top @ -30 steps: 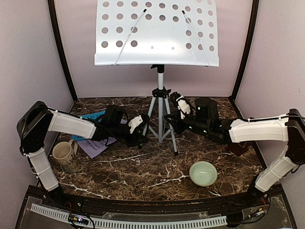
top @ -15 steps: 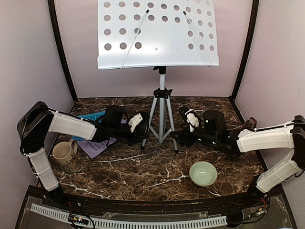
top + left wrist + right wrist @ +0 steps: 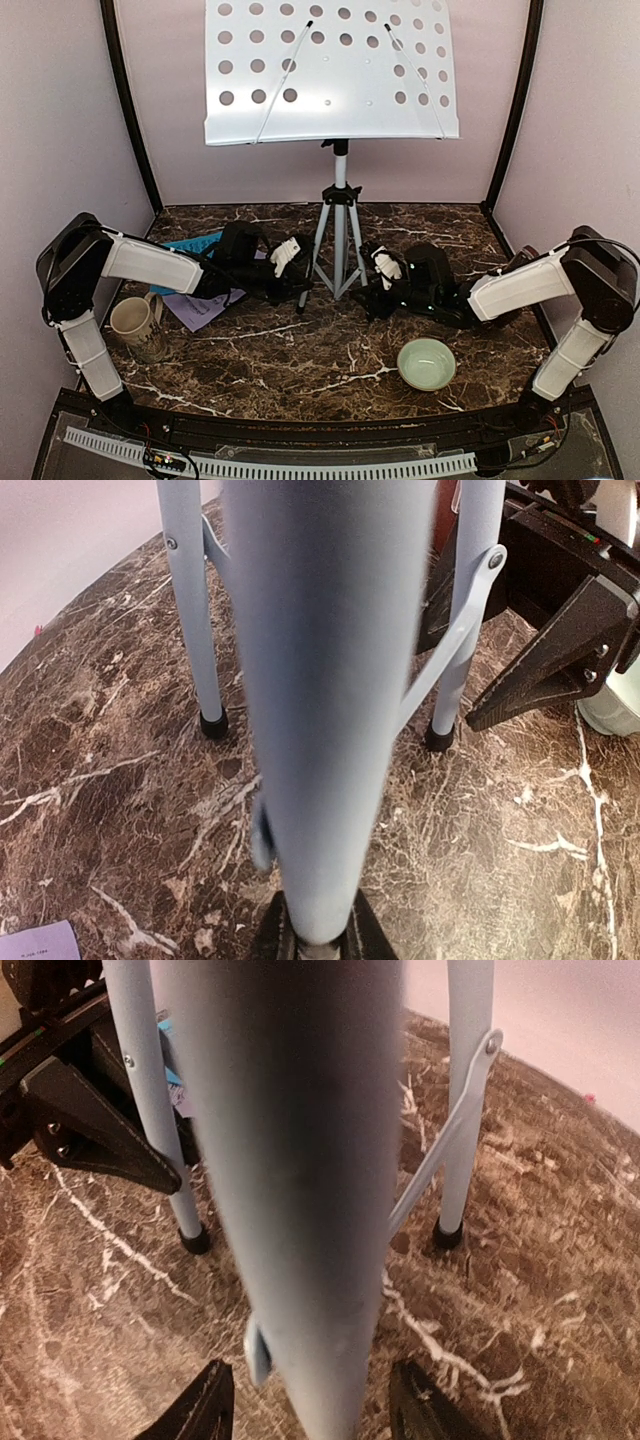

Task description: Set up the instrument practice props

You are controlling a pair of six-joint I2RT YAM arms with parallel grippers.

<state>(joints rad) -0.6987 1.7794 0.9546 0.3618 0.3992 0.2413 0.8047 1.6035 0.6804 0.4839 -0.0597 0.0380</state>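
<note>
The silver-white music stand point(image 3: 332, 70) stands at the back middle on its tripod point(image 3: 338, 240). My left gripper point(image 3: 300, 287) is shut low on the tripod's left leg point(image 3: 320, 680), which fills the left wrist view, with the jaws point(image 3: 318, 945) pinched on it. My right gripper point(image 3: 372, 293) is open around the right leg point(image 3: 290, 1160), and its fingertips point(image 3: 205, 1405) stand apart from the tube on both sides. The blue sheet point(image 3: 190, 243) and the lilac sheet point(image 3: 195, 308) lie under my left arm. The reddish-brown metronome point(image 3: 519, 259) is mostly hidden behind my right forearm.
A beige mug point(image 3: 133, 322) stands at the front left beside my left arm. A pale green bowl point(image 3: 426, 362) sits at the front right, just in front of my right arm. Side walls close in the table on the left and right.
My left gripper has shut on the left tripod leg. My right gripper has opened and slid down and forward to the foot of the right leg. The stand's desk has shifted slightly.
</note>
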